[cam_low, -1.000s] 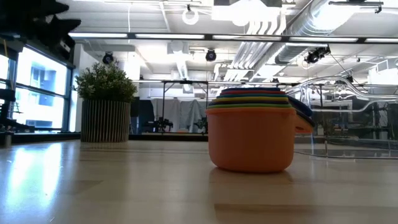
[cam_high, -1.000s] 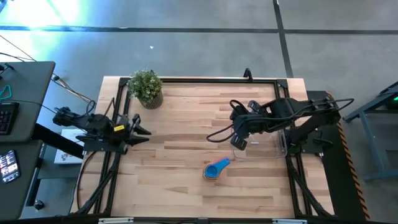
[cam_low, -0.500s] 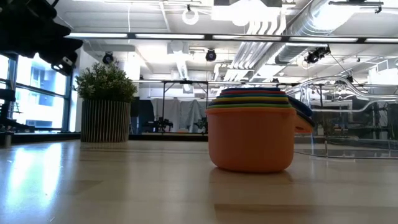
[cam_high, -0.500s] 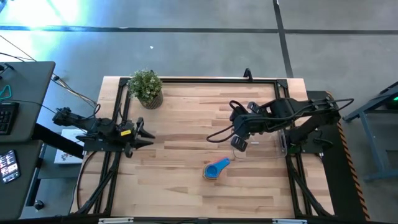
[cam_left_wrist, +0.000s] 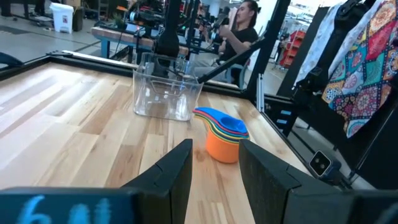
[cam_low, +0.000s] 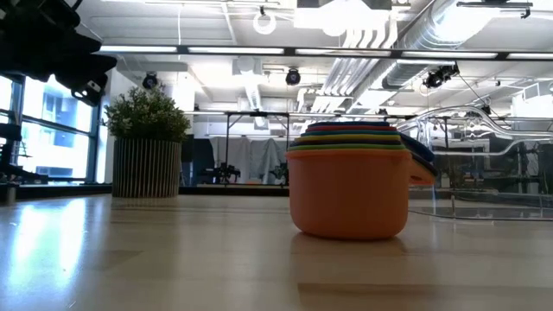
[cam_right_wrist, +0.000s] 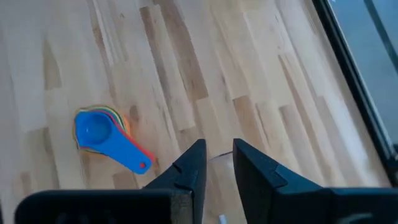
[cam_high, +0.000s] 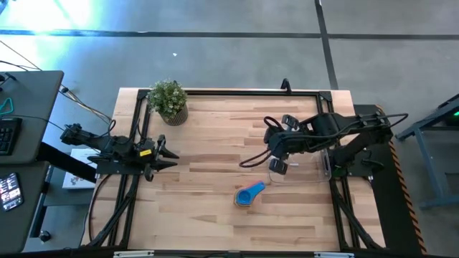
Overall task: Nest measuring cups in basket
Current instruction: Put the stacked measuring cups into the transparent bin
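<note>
The measuring cups (cam_high: 249, 194) stand nested in one stack on the bare table, the orange one at the bottom (cam_low: 350, 194) and the blue one on top (cam_right_wrist: 99, 132). The stack rests on the orange cup's base, outside the basket. The basket (cam_high: 308, 169), a clear tub (cam_left_wrist: 165, 94), stands on the table to the stack's far right. My right gripper (cam_high: 278, 167) hangs high over the basket's left end, slanting down, its fingers (cam_right_wrist: 193, 163) a narrow gap apart with nothing between them. My left gripper (cam_high: 172, 154) is level at the table's left edge, open (cam_left_wrist: 214, 149) and pointing across at the stack.
A round pot with a green plant (cam_high: 169, 100) stands at the far left corner (cam_low: 145, 151). A dark frame rail (cam_high: 229, 91) runs along the table's edges. Bare wood lies between my left gripper and the stack. A person (cam_left_wrist: 239, 25) shows in the room behind the table.
My left gripper has sunk a little at the table's left edge and then kept still. My right gripper has rolled slightly about its own line without leaving its place. The cups and the basket have not moved.
</note>
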### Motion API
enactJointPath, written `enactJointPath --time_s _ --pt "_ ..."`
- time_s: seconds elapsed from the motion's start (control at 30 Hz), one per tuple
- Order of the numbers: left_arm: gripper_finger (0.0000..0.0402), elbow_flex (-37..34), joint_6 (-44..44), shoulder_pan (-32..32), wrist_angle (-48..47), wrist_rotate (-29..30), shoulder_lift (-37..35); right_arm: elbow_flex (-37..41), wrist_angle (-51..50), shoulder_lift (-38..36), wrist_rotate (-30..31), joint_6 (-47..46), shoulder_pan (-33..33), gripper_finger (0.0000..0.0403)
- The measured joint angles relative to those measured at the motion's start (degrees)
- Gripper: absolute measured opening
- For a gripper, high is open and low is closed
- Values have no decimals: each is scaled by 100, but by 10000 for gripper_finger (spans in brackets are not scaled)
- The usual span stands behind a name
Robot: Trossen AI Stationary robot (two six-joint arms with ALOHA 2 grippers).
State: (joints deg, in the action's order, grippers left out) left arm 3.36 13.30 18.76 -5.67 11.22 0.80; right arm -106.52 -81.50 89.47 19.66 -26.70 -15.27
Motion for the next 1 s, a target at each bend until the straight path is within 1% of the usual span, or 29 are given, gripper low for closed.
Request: enactJointPath --time_s 0.1,0.2,0.4,0.53,0.63,0.77,0.9,1.0 --pt "122 0 0 0 0 2 0 0 72 1 -134 474 29 80" --pt "122 0 0 0 0 2 0 0 159 2 -212 1025 31 103" --pt "122 0 0 0 0 2 0 0 448 2 -218 2013 31 168" --pt "122 0 0 0 0 2 0 0 534 2 -222 2409 31 210" --pt "122 0 0 1 0 2 0 0 553 2 -227 2683 31 234" --pt "122 0 0 0 0 2 0 0 594 2 -269 3075 31 247" --pt "122 0 0 0 0 2 0 56 573 11 -928 3439 44 248" --pt "122 0 0 0 0 2 0 397 585 16 -1111 3584 33 248"
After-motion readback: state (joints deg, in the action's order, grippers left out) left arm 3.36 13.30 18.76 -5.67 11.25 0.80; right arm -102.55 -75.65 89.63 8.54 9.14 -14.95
